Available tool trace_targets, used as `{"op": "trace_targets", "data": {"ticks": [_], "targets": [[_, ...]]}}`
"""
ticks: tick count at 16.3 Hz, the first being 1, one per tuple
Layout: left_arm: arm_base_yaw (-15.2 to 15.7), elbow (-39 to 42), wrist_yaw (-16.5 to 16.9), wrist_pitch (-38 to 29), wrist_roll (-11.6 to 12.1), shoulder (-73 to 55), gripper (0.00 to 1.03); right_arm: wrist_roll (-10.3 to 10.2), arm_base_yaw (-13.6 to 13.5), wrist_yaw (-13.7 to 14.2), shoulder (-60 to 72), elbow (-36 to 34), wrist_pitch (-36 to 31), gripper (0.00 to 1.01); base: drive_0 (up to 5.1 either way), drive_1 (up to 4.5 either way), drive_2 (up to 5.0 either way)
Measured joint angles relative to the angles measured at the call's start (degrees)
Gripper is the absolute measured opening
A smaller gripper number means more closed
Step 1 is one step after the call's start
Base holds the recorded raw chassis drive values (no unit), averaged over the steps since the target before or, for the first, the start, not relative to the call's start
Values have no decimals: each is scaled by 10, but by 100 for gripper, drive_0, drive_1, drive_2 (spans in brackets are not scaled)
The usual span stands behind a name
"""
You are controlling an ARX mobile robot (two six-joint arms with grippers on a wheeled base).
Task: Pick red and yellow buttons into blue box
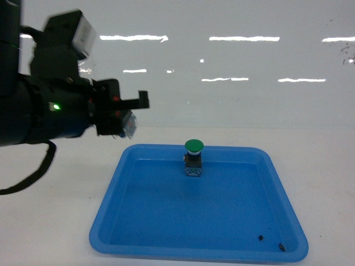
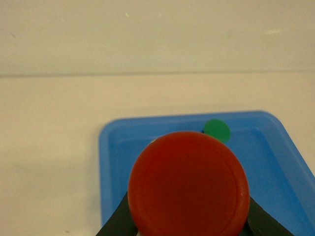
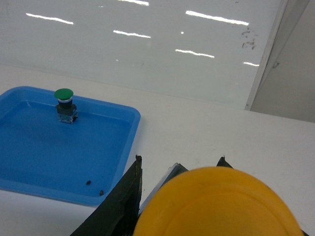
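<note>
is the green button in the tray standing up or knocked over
Upright. The green button stands on its block body with the cap on top, near the far wall of the blue tray; the right wrist view shows the same.

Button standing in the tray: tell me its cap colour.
Green. The button in the blue tray shows it best in the head view.

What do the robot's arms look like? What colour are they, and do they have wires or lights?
The left arm is chunky and black, with a small green light, a black cable looping beneath it and a pale boxy camera on top. Its tool has black fingers. Only black finger parts of the right tool show.
</note>
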State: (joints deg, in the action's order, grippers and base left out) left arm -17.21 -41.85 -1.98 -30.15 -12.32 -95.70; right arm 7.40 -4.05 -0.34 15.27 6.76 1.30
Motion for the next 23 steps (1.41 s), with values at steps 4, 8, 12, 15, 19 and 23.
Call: {"op": "trace_targets", "data": {"ticks": [4,8,12,15,19,23], "targets": [[61,113,-65,-87,63,125,24,0,0,0,0,0,0,39,0,0,0],[71,168,-80,-56,113,250,24,0,0,0,0,0,0,39,0,0,0],[72,226,-74,32,129,389,24,0,0,0,0,0,0,39,0,0,0],[69,223,-72,22,139,391,24,0,0,0,0,0,0,39,0,0,0],[69,223,-72,19,139,388,24,0,0,0,0,0,-2,39,0,0,0],[70,223,-75,23,141,389,24,0,0,-1,0,0,-2,39,0,0,0]]}}
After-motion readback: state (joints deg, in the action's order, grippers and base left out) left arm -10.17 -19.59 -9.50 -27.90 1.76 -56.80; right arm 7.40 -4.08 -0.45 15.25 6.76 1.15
